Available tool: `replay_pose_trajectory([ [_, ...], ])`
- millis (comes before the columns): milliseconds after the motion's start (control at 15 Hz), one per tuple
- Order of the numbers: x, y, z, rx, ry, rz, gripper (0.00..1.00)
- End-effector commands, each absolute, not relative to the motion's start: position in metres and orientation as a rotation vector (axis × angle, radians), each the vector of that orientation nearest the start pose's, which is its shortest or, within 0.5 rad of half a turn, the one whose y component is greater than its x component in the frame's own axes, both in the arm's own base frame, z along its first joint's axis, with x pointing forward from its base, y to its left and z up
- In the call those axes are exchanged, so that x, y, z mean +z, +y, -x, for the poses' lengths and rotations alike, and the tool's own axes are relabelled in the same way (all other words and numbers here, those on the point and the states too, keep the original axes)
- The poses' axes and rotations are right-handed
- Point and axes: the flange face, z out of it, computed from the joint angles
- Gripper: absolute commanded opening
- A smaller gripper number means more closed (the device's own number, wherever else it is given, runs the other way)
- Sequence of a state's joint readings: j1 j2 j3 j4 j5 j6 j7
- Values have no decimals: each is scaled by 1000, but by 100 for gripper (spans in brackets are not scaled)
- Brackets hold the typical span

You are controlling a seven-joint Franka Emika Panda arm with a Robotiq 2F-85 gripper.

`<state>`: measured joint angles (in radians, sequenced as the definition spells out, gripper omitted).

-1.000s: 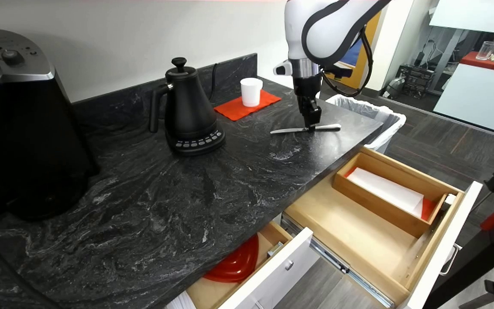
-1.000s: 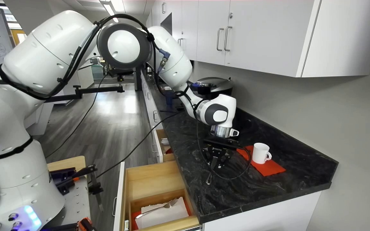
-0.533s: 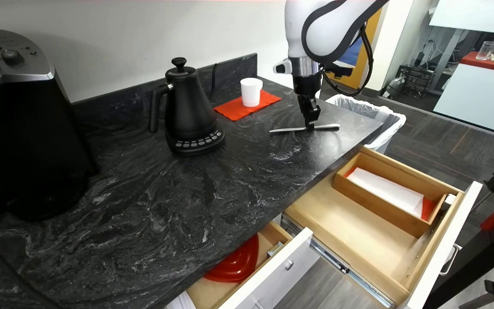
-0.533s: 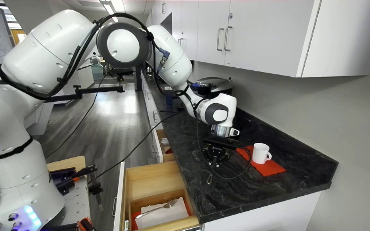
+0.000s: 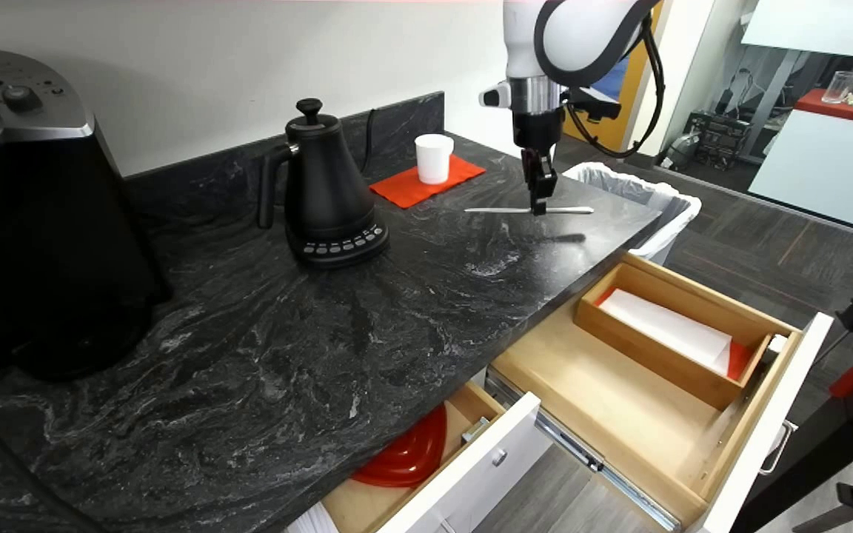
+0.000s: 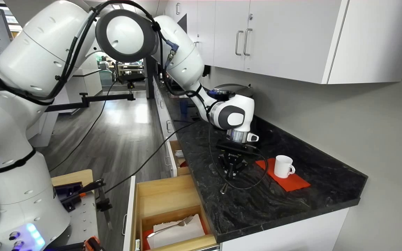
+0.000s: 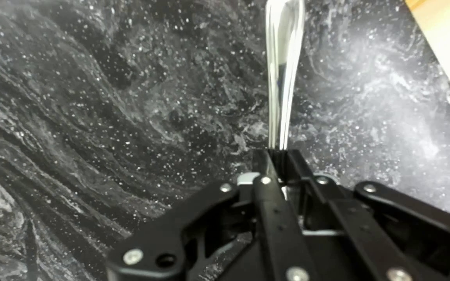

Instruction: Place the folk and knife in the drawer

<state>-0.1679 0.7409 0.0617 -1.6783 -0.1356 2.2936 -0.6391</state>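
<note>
The silver knife (image 5: 571, 210) is held level across my gripper (image 5: 539, 210), above the dark counter, with its shadow below it. In the wrist view my gripper (image 7: 279, 153) is shut on the knife; its handle (image 7: 284, 50) points away from the fingers. In an exterior view only the handle end (image 6: 224, 188) shows past the gripper. The pale wood drawer (image 5: 619, 385) stands open below the counter edge. Its inner wooden tray (image 5: 656, 352) has a white liner (image 5: 667, 326) over red cloth. The fork (image 6: 168, 228) lies on that liner in an exterior view; the tray wall hides it in the other.
A white mug (image 5: 434, 159) stands on a red cloth (image 5: 400, 191). A black kettle (image 5: 330, 185) and a coffee machine (image 5: 41, 237) stand on the counter. A white-fronted drawer (image 5: 471, 466) with a red dish (image 5: 408, 451) is open beside. Wall cabinets (image 6: 284, 35) hang above.
My gripper has risen with the knife from the counter. The knife's shadow now shows apart below it. The fork and drawer have not moved.
</note>
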Motion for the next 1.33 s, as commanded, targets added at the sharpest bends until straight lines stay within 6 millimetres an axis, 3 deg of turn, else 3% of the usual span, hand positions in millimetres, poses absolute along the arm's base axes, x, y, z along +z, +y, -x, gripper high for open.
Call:
replay_pose_trajectory([
  [0, 199, -66, -628, 163, -832, 3062, 6],
  [333, 215, -45, -591, 165, -661, 3134, 7],
  [733, 207, -21, -523, 197, -394, 3171, 6],
  [1000, 203, -25, -478, 218, -307, 3171, 6],
  [1267, 213, -42, -416, 262, -268, 3167, 6],
])
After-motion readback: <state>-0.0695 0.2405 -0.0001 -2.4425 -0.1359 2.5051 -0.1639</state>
